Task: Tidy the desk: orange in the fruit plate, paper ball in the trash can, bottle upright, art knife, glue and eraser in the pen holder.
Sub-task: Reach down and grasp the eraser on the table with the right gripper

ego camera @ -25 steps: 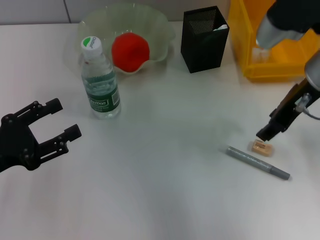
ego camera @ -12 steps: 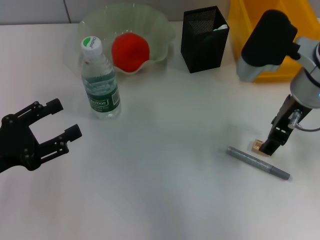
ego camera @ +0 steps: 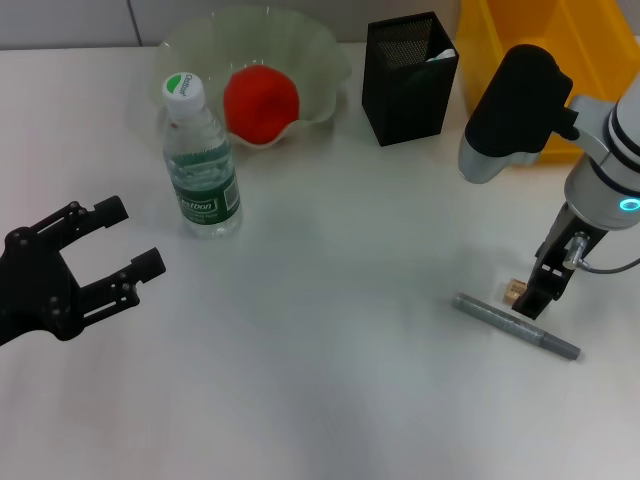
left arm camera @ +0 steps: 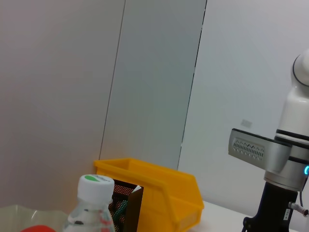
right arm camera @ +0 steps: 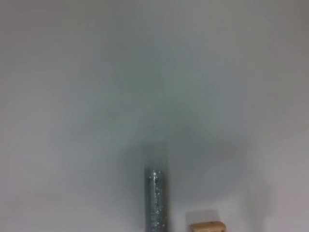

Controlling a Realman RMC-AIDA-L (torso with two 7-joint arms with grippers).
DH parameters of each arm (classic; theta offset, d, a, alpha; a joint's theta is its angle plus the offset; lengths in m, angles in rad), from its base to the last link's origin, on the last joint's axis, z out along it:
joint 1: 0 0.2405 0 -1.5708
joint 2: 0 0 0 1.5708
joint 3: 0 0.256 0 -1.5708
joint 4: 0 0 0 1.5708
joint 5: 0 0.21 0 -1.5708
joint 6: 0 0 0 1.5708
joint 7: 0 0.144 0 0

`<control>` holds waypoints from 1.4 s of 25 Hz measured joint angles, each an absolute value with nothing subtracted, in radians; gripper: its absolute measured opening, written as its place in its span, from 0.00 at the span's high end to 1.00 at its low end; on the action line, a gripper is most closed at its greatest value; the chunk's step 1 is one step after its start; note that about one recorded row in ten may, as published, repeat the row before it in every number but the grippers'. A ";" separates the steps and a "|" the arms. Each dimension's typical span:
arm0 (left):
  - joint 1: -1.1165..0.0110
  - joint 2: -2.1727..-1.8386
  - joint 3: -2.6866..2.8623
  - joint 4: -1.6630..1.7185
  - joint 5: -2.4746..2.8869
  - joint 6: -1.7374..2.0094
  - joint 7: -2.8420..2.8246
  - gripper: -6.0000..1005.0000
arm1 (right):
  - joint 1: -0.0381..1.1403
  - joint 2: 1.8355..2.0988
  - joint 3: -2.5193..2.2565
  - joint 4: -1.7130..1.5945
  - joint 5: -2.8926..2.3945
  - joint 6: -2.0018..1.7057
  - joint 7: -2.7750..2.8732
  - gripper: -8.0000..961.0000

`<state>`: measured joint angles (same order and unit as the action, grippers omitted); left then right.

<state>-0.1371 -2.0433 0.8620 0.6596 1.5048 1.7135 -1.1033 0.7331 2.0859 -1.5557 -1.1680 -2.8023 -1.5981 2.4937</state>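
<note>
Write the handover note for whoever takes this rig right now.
Left pincer: open, idle above the desk's left side.
Right pincer: down at the eraser, beside the glue; not holding anything yet, whether open or closed unclear.
Done: orange in the fruit plate; bottle upright. A mint green item shows inside the pen holder in the left wrist view, probably the art knife.
Left: eraser and glue into the pen holder.
Paper ball not visible; trash can interior mostly hidden, so check it.
</note>
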 joint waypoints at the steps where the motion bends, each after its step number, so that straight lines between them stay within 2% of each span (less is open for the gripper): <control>1: -0.138 -2.043 0.862 0.660 1.505 1.713 -1.103 0.22 | 0.732 2.086 -1.556 -1.168 -2.802 -1.597 2.494 0.23; 16: -0.138 -2.043 0.862 0.660 1.505 1.712 -1.103 0.22 | 0.737 2.086 -1.560 -1.125 -2.795 -1.565 2.506 0.27; 20: -0.137 -2.043 0.862 0.660 1.505 1.712 -1.103 0.22 | 0.737 2.086 -1.562 -1.125 -2.795 -1.564 2.506 0.50; 25: -0.137 -2.043 0.862 0.660 1.505 1.713 -1.103 0.22 | 0.735 2.086 -1.565 -1.122 -2.789 -1.560 2.506 0.73; 35: -0.130 -2.040 0.862 0.660 1.505 1.717 -1.103 0.22 | 0.725 2.083 -1.460 -1.264 -2.781 -1.631 2.506 0.75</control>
